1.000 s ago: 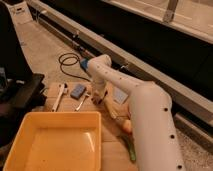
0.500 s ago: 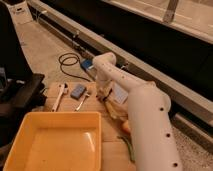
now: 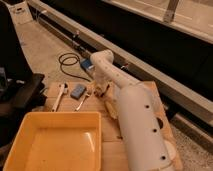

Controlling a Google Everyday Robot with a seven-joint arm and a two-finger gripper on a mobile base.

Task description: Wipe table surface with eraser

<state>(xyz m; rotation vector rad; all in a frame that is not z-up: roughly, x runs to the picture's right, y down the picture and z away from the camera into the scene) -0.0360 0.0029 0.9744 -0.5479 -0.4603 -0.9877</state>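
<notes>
Your gripper (image 3: 100,90) is down at the table surface (image 3: 159,102) near its far edge, with the fingers closed. You can't tell whether anything sits between them. One banana (image 3: 110,108) lies on the planks close by, against the arm's side. To its left you have one blue-grey pad (image 3: 78,91) and two long pale utensils (image 3: 59,95), apart from each other. One yellow tub (image 3: 30,131) fills the near corner. One black cable (image 3: 69,63) coils on the floor beyond.

Arm (image 3: 136,117) is stretched forward, bent downward at far end; gripper (image 3: 101,90) is held low beneath the bend, closed.
</notes>
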